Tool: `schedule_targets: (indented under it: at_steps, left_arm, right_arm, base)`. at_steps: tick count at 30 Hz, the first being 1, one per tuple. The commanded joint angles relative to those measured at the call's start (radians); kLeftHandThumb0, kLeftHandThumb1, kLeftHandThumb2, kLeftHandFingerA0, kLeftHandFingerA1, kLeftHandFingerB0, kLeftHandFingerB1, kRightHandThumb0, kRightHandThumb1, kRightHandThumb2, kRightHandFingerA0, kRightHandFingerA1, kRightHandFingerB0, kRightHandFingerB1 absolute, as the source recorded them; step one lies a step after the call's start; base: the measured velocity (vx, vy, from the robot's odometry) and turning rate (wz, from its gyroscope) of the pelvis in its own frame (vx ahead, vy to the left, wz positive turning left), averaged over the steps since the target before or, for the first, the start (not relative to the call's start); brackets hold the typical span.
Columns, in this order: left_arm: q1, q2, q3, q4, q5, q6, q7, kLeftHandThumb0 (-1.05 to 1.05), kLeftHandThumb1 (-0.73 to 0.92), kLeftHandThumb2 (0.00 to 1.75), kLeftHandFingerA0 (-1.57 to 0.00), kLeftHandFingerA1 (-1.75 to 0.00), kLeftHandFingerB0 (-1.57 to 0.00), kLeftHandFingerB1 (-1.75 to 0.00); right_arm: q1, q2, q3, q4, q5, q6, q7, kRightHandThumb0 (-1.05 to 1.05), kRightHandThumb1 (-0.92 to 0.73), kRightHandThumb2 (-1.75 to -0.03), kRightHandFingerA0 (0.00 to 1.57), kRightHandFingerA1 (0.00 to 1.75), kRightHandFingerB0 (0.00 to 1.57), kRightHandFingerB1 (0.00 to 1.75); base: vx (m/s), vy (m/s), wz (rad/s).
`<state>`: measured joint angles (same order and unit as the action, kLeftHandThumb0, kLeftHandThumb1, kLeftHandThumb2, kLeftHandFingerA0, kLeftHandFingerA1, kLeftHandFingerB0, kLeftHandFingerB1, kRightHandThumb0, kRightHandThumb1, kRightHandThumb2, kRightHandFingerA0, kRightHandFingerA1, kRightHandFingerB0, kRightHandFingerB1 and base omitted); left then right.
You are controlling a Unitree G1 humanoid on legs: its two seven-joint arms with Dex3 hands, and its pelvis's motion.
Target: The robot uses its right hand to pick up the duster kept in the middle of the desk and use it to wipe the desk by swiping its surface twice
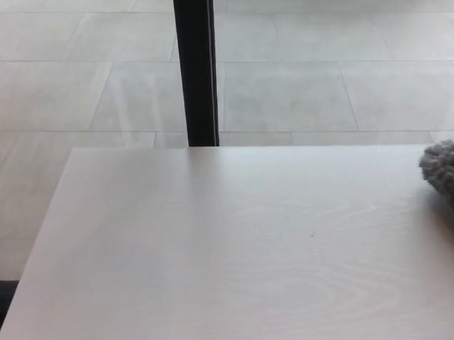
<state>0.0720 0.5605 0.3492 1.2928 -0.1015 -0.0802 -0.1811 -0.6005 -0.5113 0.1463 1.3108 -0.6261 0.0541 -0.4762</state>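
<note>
Only the fluffy grey tip of the duster [445, 171] shows, at the right edge of the head view, over the far right part of the pale wooden desk [215, 260]. The rest of the duster runs out of the picture. Neither of my hands shows in the frame.
Beyond the desk's far edge lies a tiled floor [82, 78]. A black vertical post [196, 66] stands just behind the desk, left of centre. The desk's left edge [36, 244] drops off to the floor.
</note>
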Motion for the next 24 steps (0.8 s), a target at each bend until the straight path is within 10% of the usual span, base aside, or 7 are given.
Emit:
schedule_targets:
  at_steps: [1, 6, 7, 12, 14, 22, 24]
  left_arm:
    - [0.010, 0.007, 0.019, 0.000, -0.017, -0.026, -0.010, -0.43, 0.55, 0.57, -0.75, -0.66, -0.84, -0.55]
    - [0.004, 0.011, 0.006, -0.004, 0.002, -0.029, -0.014, -0.46, 0.55, 0.56, -0.82, -0.75, -0.84, -0.54]
    - [0.002, 0.011, 0.000, -0.008, 0.007, -0.032, -0.013, -0.48, 0.55, 0.56, -0.82, -0.78, -0.85, -0.55]
    - [-0.008, 0.014, -0.012, -0.007, 0.012, -0.035, -0.016, -0.44, 0.56, 0.56, -0.84, -0.82, -0.82, -0.52]
    - [-0.007, 0.014, 0.004, -0.003, -0.007, -0.046, -0.040, -0.47, 0.54, 0.57, -0.76, -0.72, -0.81, -0.56]
    - [-0.020, 0.020, 0.017, 0.000, -0.017, -0.025, -0.050, -0.41, 0.55, 0.56, -0.83, -0.83, -0.80, -0.56]
    - [-0.017, 0.020, 0.018, -0.008, -0.016, -0.034, -0.063, -0.44, 0.55, 0.56, -0.87, -0.81, -0.81, -0.57]
  right_arm:
    - [0.074, -0.034, -0.094, 0.025, 0.139, 0.171, 0.159, -0.40, -0.76, -0.63, 0.63, 0.93, 0.59, 0.45]
    - [0.057, -0.012, -0.045, -0.003, 0.093, 0.151, 0.141, -0.41, -0.71, -0.61, 0.74, 0.96, 0.74, 0.51]
    - [0.052, -0.002, -0.033, -0.011, 0.086, 0.152, 0.120, -0.44, -0.69, -0.61, 0.71, 1.34, 0.74, 0.74]
    - [0.021, 0.034, 0.032, -0.030, 0.060, 0.158, 0.098, -0.43, -0.64, -0.59, 0.65, 0.99, 0.73, 0.53]
    - [-0.045, 0.094, 0.131, -0.041, -0.013, 0.191, 0.091, -0.45, -0.63, -0.63, 0.76, 1.53, 0.68, 0.64]
    - [-0.117, 0.237, 0.307, -0.106, -0.056, 0.143, 0.069, -0.38, -0.63, -0.58, 0.86, 1.58, 0.72, 0.71]
    - [-0.136, 0.296, 0.345, -0.117, -0.066, 0.166, 0.067, -0.39, -0.68, -0.60, 0.87, 1.64, 0.70, 1.04]
  base:
    - [0.00, 0.000, 0.00]
    - [0.00, 0.000, 0.00]
    - [0.00, 0.000, 0.00]
    - [0.00, 0.000, 0.00]
    - [0.00, 0.000, 0.00]
    - [0.00, 0.000, 0.00]
    - [0.00, 0.000, 0.00]
